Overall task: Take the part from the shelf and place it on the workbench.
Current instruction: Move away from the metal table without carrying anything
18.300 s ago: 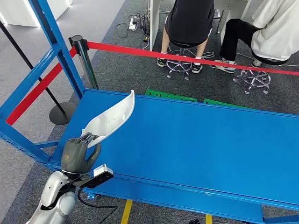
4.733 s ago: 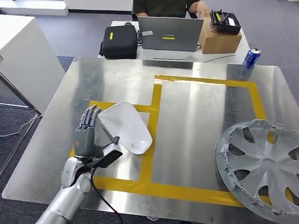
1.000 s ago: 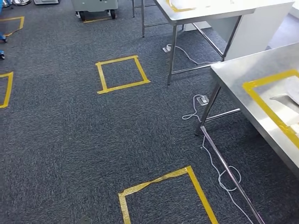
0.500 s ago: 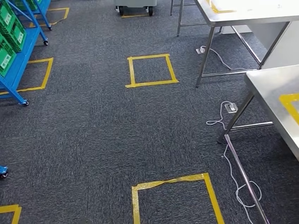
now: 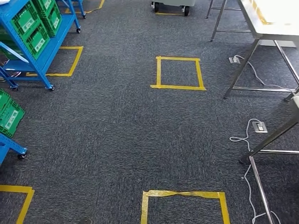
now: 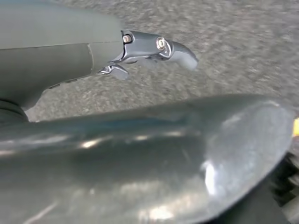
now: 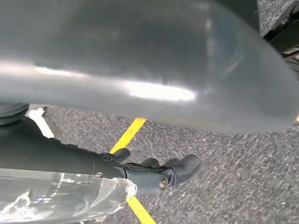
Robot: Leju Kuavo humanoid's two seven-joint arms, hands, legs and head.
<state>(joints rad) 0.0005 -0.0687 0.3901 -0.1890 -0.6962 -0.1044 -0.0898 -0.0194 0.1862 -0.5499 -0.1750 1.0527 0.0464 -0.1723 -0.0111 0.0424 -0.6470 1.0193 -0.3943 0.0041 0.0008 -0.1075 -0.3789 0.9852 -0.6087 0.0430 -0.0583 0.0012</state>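
Note:
In the head view a blue shelf cart (image 5: 53,44) with green bins (image 5: 37,39) stands at the far left on dark carpet. The corner of the steel workbench (image 5: 295,100) shows at the right edge. In the left wrist view my left hand (image 6: 141,46) hangs over the carpet, fingers stretched out and holding nothing. In the right wrist view my right hand (image 7: 155,175) also hangs over the carpet near a yellow tape line (image 7: 130,133), its fingers extended with nothing in them.
Yellow tape squares (image 5: 178,73) mark the carpet, one ahead and one close in front (image 5: 183,205). A second blue cart with a green bin (image 5: 10,116) is at the near left. A second steel table (image 5: 271,18) stands far right, with white cables (image 5: 246,135) on the floor.
The camera has turned left: the whole scene slid right, the white part on the workbench left the picture, and more of the blue shelf carts came in at the left.

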